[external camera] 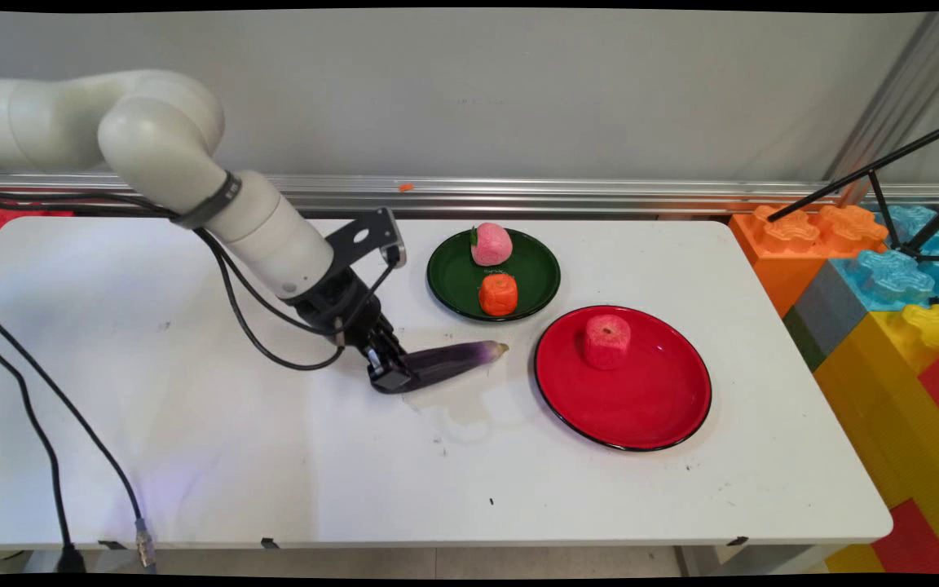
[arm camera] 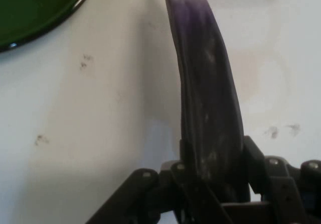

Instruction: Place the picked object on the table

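A long purple eggplant (external camera: 457, 359) lies on the white table (external camera: 192, 424), its pale tip pointing toward the red plate. My gripper (external camera: 392, 377) is low over the table and shut on the eggplant's dark near end. In the hand view the eggplant (arm camera: 208, 103) runs up from between the fingers, which press on both its sides. The gripper (arm camera: 213, 176) holds it close to the tabletop; whether it still touches the table I cannot tell.
A green plate (external camera: 453, 289) behind the eggplant holds a pink fruit (external camera: 491, 244) and an orange one (external camera: 499, 294). A red plate (external camera: 657, 399) to the right carries a red apple-like piece (external camera: 606, 341). Big coloured blocks (external camera: 893, 310) stand past the table's right edge. Black cables (external camera: 46, 432) hang at left.
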